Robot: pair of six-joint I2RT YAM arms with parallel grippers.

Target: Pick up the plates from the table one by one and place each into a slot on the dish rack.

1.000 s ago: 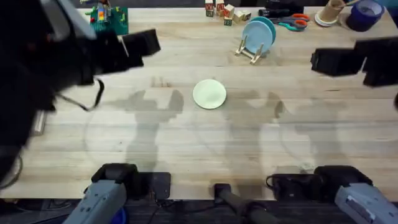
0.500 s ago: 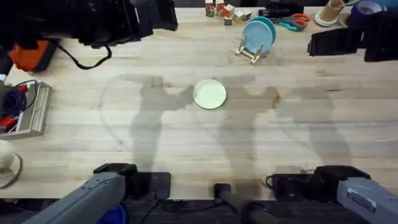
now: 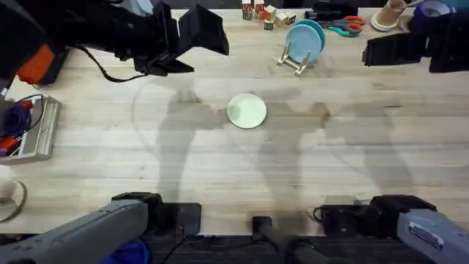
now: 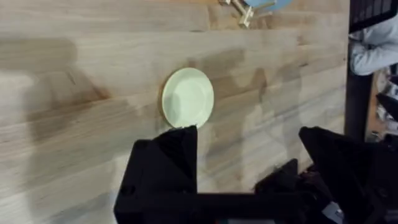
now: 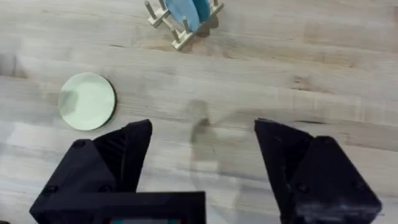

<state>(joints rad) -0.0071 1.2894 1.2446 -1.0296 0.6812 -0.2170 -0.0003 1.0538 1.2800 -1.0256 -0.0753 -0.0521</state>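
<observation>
Both end effectors (image 4: 249,168) (image 5: 202,168) gape above the table.

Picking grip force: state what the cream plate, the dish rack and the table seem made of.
Cream plate: probably plastic, smooth, uniform pale colour, faint sheen. Dish rack: light unpainted wood, upright pegs on rails. Table: pale wood planks, visible grain, matte.
</observation>
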